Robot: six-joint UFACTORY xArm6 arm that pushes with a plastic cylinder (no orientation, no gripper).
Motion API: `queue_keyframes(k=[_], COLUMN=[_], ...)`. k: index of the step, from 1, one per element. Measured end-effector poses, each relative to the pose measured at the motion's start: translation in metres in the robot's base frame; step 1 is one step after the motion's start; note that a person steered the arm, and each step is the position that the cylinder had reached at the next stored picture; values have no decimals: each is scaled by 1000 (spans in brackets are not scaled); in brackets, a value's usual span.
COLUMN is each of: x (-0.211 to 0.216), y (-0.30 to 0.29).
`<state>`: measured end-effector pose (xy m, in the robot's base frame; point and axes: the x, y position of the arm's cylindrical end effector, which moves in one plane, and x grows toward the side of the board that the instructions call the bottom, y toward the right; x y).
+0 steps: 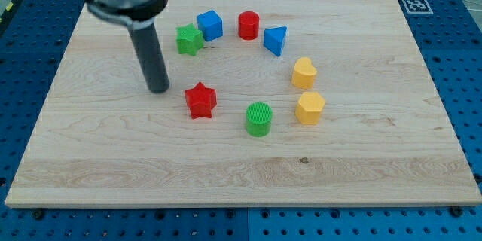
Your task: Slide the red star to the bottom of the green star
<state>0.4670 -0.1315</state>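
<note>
item 1, my tip (158,89): lower end of a straight dark rod, resting on the wooden board (90,158) in its left half; there is no claw on this arm, so nothing is clenched, released or grasped; the tip touches no block

item 2, red star (200,100): just to the view's right of my tip and slightly toward the view's bottom, near it but apart, a strip of bare wood between them

item 3, green star (189,39): toward the view's top from my tip and a little to the view's right, well apart from it; the red star lies toward the view's bottom from this block, with open board between the two

item 4, blue cube (210,25): beyond the green star from my tip, just beside it on the view's right

item 5, red cylinder (248,25): farther to the view's right of my tip, toward the view's top

item 6, blue triangular block (276,41): right of the red cylinder, well apart from my tip

item 7, green cylinder (258,118): to the view's right of my tip and lower, past the red star

item 8, yellow heart (303,73): far to the view's right of my tip, slightly higher

item 9, yellow hexagon (309,108): far to the view's right of my tip, slightly lower, just under the yellow heart
</note>
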Motion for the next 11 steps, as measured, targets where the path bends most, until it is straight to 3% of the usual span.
queue_keyframes(k=[1,3,4,5,8,11], x=[34,47,80,81,25,-2], y=[7,44,47,84,71,46])
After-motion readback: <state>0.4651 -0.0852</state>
